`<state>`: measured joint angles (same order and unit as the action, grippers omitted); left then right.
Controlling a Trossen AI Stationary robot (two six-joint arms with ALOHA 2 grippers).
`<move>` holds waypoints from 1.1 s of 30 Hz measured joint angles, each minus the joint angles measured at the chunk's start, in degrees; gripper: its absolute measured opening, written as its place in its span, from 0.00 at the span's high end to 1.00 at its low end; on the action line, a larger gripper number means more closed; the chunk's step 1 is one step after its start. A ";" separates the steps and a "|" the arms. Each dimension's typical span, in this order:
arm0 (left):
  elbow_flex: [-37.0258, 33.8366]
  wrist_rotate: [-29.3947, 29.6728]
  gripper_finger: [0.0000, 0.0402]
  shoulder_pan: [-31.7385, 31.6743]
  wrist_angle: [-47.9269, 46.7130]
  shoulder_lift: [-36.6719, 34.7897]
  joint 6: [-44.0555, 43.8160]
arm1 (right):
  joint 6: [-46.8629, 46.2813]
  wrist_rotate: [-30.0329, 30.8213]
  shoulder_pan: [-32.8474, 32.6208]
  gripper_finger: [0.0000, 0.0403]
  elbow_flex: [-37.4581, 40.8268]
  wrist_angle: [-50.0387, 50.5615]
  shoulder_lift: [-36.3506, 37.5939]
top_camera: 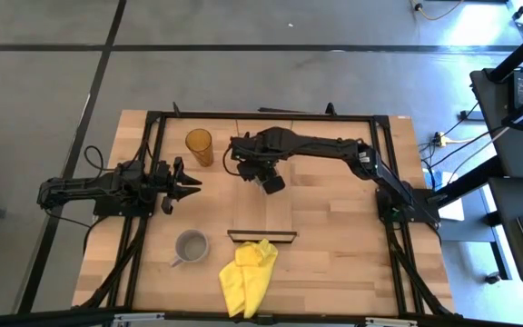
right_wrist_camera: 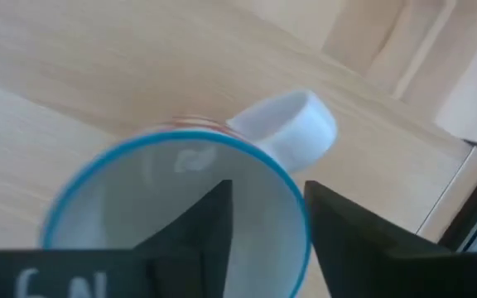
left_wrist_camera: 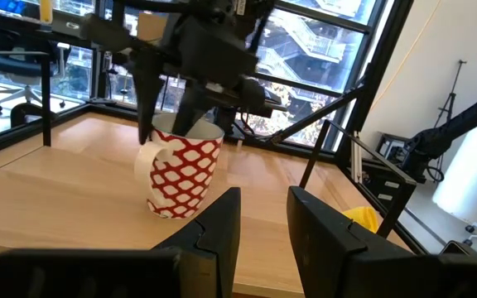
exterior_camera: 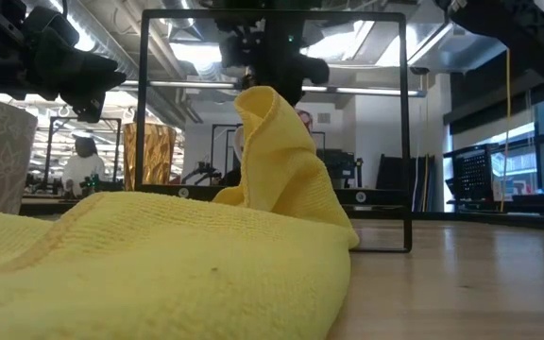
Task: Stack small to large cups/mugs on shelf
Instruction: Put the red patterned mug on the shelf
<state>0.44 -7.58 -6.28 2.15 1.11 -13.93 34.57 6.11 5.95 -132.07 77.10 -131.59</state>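
The white mug [left_wrist_camera: 180, 175], red-patterned with a blue rim, stands upright on the pale shelf plank [top_camera: 263, 213]; in the high view the right arm hides it. My right gripper [right_wrist_camera: 267, 219] hangs over it, open, with one finger inside the rim and one outside by the handle [right_wrist_camera: 292, 124]. The amber tumbler [top_camera: 199, 145] stands on the table left of the shelf. The grey mug [top_camera: 191, 246] stands near the front edge. My left gripper [top_camera: 187, 182] waits open, level, left of the shelf. My right gripper comes at the white mug from above, pointing down, astride the rim [right_wrist_camera: 298, 194] next to the handle. The inner finger [right_wrist_camera: 209, 228] stands clear of the wall. Whether the outer finger [right_wrist_camera: 346, 236] touches the rim, I cannot tell.
A crumpled yellow cloth [top_camera: 248, 272] lies at the near edge, just in front of the shelf's dark lip [top_camera: 261, 236], and fills the low view's foreground [exterior_camera: 159, 264]. A black frame [top_camera: 271, 116] runs around the tabletop. Bare wood lies right of the shelf.
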 joint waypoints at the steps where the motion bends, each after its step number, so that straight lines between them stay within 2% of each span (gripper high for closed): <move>1: 0.00 0.00 0.76 -0.02 -0.02 0.01 0.00 | 0.00 0.00 -0.24 0.61 -0.80 0.68 0.00; 8: -0.01 -0.01 0.76 0.00 -0.02 0.00 0.00 | -1.46 0.58 -1.71 0.54 -2.95 -0.55 2.69; 13: 0.01 0.01 0.76 -0.02 0.00 0.00 0.00 | -5.52 5.92 -1.70 0.54 -2.95 -1.65 3.65; 16: 0.01 0.01 0.76 -0.02 0.00 0.01 0.00 | -13.36 6.93 -1.65 0.62 -2.84 -3.67 3.56; 20: 0.00 0.01 0.76 -0.02 0.00 0.01 0.00 | -19.63 5.97 -0.67 0.86 -2.84 -6.73 3.56; 22: 0.00 0.00 0.76 -0.01 0.00 0.01 0.00 | -22.74 3.72 0.75 0.96 -2.88 -6.20 3.56; 26: -0.01 0.01 0.76 0.00 0.00 0.01 0.00 | -36.36 -11.42 4.82 0.98 -2.88 -1.69 3.36; 28: 0.01 0.01 0.76 -0.02 0.00 0.01 0.00 | -43.37 -16.72 6.71 0.99 -2.88 0.40 2.97; 33: 0.01 0.01 0.76 -0.02 0.00 -0.01 0.00 | -49.29 -14.74 8.61 0.99 -2.88 1.50 2.80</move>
<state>0.45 -7.57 -6.31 2.15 1.10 -13.93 -14.72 -8.63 14.57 -134.96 78.61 -128.79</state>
